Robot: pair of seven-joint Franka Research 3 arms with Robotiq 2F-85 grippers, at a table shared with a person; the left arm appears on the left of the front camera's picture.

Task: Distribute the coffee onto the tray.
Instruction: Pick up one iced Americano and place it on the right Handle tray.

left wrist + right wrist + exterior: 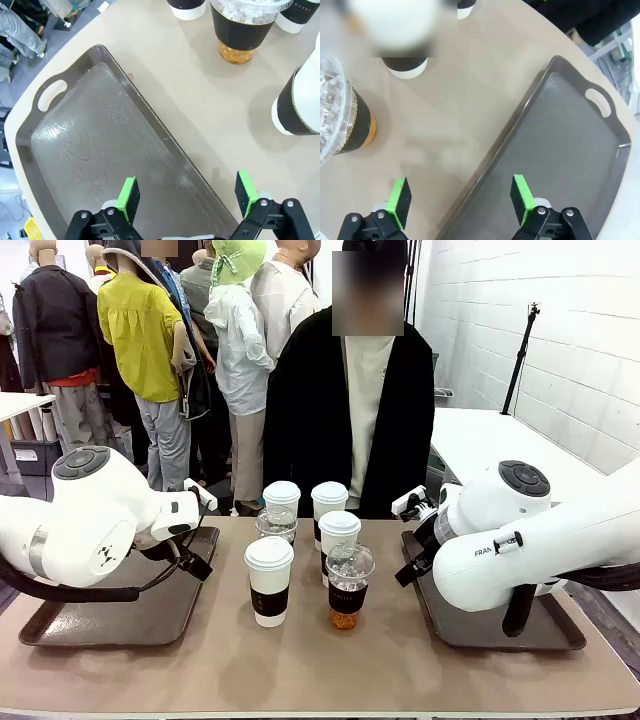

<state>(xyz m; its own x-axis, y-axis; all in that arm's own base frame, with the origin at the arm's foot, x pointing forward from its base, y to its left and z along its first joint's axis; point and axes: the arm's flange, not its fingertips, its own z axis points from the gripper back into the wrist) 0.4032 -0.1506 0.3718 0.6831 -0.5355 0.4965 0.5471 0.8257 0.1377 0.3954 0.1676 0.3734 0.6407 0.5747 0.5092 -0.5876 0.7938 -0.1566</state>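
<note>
The coffee stands in a cluster at mid-table: white lidded cups with dark sleeves and clear dome-lidded cups, one with amber drink and one farther back. A dark tray lies at the left and another tray at the right. My left gripper hangs open over the left tray's inner edge, nothing between its green pads. My right gripper is open over the right tray's inner edge. The amber cup sits ahead of both.
A person in a black jacket stands at the far side behind the cups. Both trays are bare. A white sleeved cup stands close to the left gripper's right side. The table's front edge runs along the bottom.
</note>
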